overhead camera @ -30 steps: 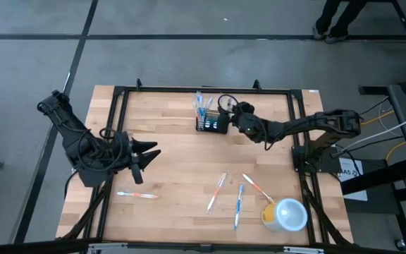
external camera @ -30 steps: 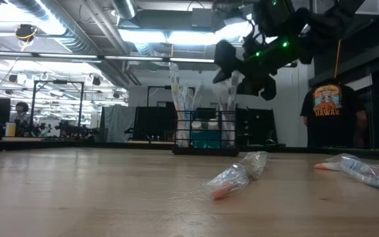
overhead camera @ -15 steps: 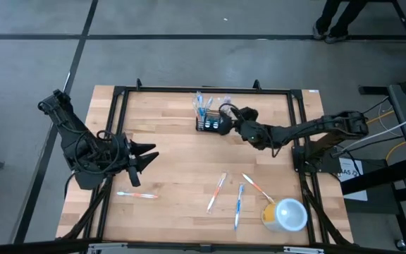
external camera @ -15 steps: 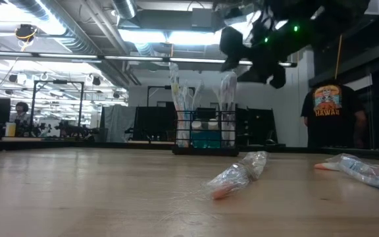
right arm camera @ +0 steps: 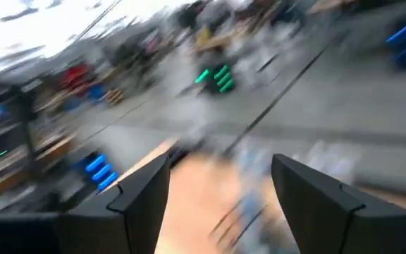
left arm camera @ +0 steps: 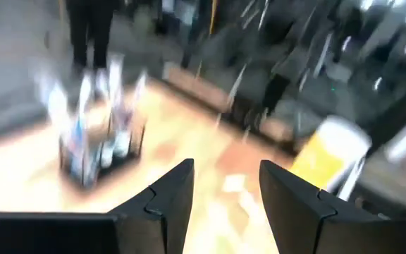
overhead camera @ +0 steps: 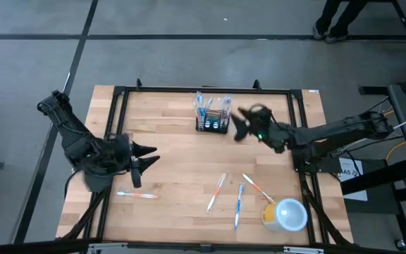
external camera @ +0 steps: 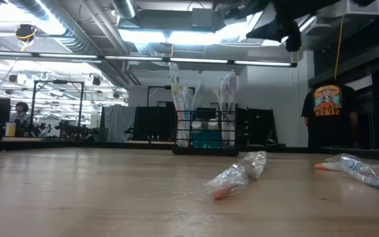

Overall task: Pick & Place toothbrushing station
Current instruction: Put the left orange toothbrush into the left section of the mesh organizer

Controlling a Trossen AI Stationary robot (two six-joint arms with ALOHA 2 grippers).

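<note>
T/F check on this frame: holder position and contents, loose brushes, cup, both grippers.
1. The black mesh holder stands near the table's far edge with toothbrushes upright in it. True.
2. The right gripper is clamped on the holder. False: it is open and empty, just beside the holder and clear of it.
3. A toothbrush lies on the table near the left gripper. True.
4. The yellow cup sits inside the holder. False: it lies at the near right corner of the table.
5. The left gripper holds a toothbrush. False: it is open and empty.
</note>
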